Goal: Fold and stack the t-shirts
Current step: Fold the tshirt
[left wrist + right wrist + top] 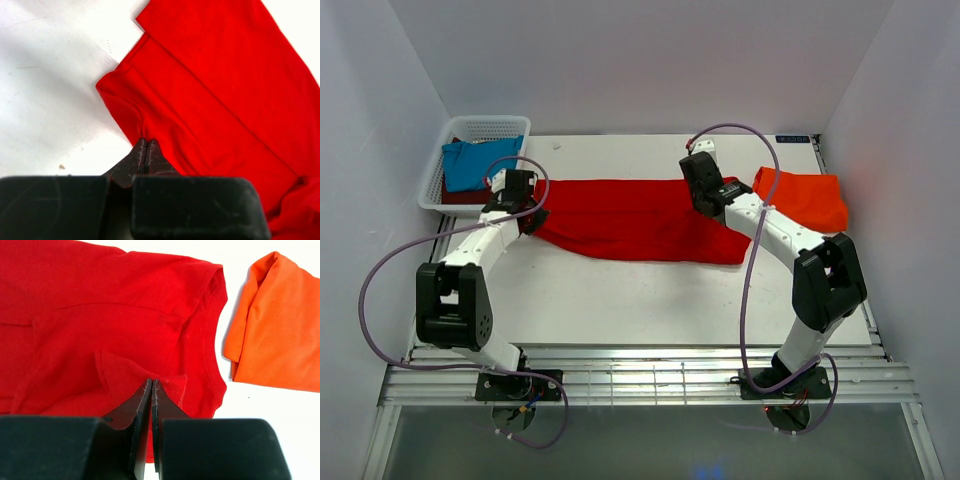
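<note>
A bright red t-shirt (pixel 635 220) lies folded lengthwise across the middle of the table. My left gripper (pixel 532 218) is shut on its left end; in the left wrist view the closed tips (pixel 145 142) pinch the red cloth (pixel 210 95). My right gripper (pixel 712 205) is shut on the shirt's right end near the collar; in the right wrist view the tips (pixel 151 382) hold a raised fold of red cloth (pixel 115 330). An orange-red t-shirt (pixel 805 198) lies folded at the right, also in the right wrist view (pixel 275 335). A teal-blue t-shirt (pixel 475 163) lies on a dark maroon one (pixel 460 196) in the basket.
A white mesh basket (pixel 480 127) stands at the back left corner. White walls close in the table on three sides. Purple cables loop from both arms. A metal rail runs along the near edge (pixel 640 385).
</note>
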{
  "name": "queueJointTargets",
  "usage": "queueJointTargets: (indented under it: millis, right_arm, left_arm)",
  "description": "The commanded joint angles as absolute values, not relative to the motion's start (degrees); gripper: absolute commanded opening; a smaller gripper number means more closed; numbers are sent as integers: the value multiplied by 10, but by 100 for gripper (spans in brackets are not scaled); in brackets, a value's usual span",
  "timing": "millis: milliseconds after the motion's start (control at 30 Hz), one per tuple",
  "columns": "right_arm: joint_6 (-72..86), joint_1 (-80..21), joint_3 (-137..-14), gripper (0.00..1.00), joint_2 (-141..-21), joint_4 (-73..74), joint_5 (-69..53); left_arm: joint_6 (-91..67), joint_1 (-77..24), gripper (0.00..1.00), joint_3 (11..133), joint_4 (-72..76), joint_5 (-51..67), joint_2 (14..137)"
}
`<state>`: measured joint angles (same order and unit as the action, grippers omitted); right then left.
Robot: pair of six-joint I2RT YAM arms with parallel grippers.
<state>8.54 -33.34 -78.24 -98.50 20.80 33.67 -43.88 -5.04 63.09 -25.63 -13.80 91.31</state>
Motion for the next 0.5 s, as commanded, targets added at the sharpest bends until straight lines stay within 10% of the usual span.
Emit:
queueJointTargets:
  millis: [0, 467]
  right_arm:
    - [71, -326, -816, 8, -987, 191, 332]
    - [69, -319, -814, 8, -970, 190, 329]
  left_arm:
    - [-446, -48, 0, 610, -260, -135, 840]
    - [-459, -49, 0, 546, -289, -114, 736]
